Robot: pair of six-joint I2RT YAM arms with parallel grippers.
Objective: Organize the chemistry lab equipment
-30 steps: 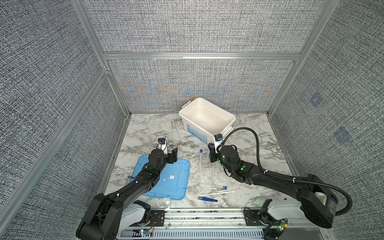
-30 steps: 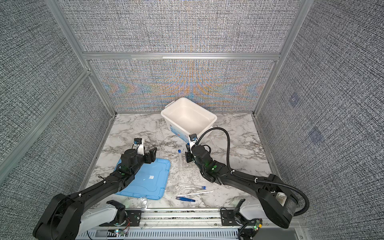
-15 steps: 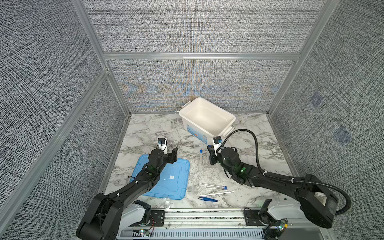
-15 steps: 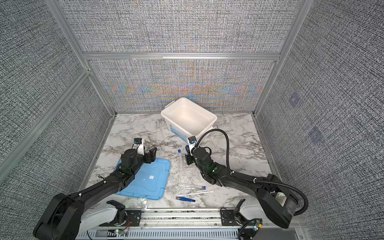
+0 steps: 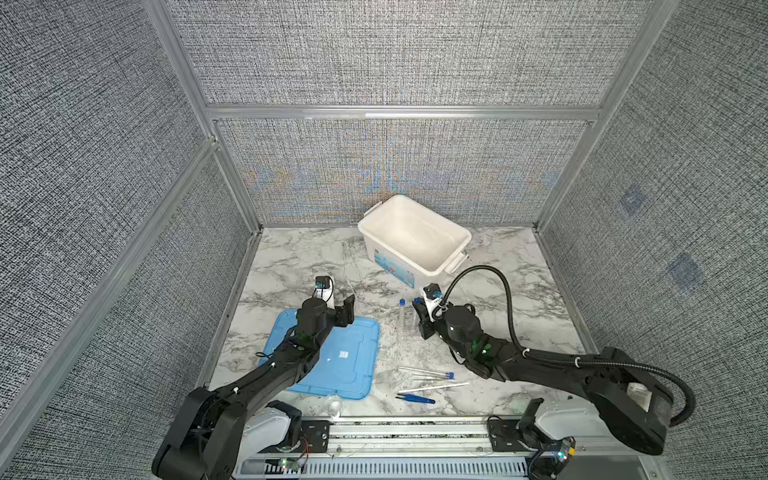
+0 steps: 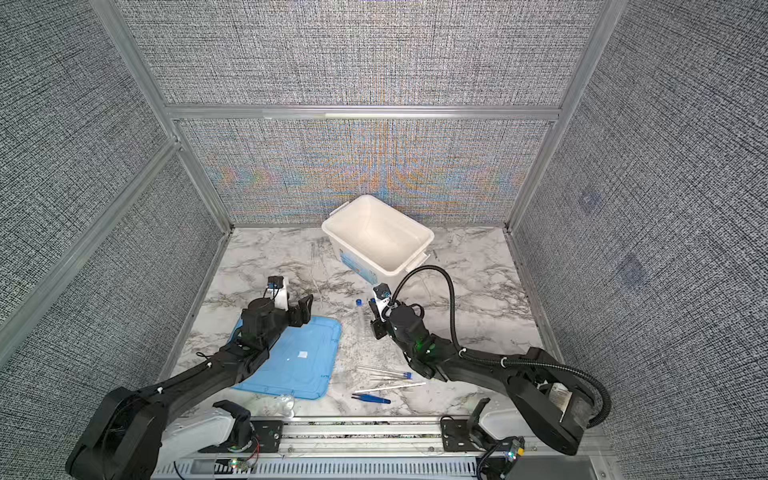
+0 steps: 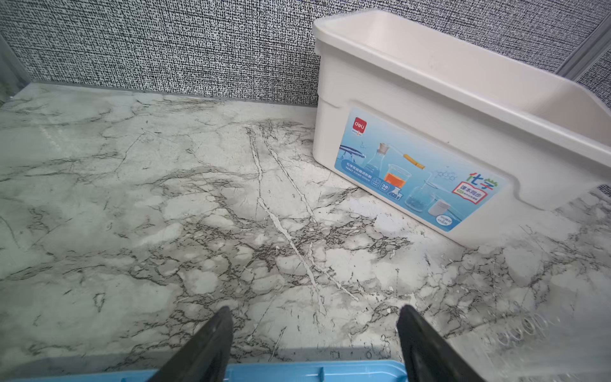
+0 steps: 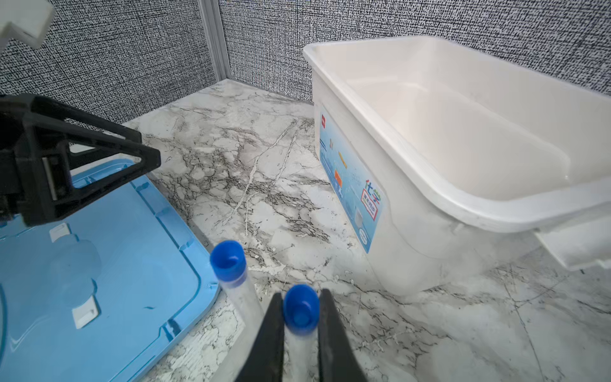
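Observation:
My right gripper (image 8: 301, 293) is shut on a clear blue-capped tube (image 8: 300, 312), held upright just below its cap. A second blue-capped tube (image 8: 228, 261) stands close beside it in a faint clear rack (image 5: 405, 332). In both top views the right gripper (image 5: 417, 309) is mid-table, in front of the tub. A third tube (image 5: 426, 371), thin white stick (image 5: 434, 387), blue tweezers (image 5: 415, 399) and small glass dishes (image 5: 334, 407) lie near the front. My left gripper (image 7: 312, 317) is open and empty over the far edge of the lid.
The large white tub (image 5: 390, 253) stands at the back, angled, with its label facing me. A flat light-blue lid (image 5: 345, 361) lies at the front left under the left arm. Grey fabric walls enclose the marble table (image 5: 299, 266).
My right gripper has shifted slightly down and toward the front with the tube in it. The left arm has not moved.

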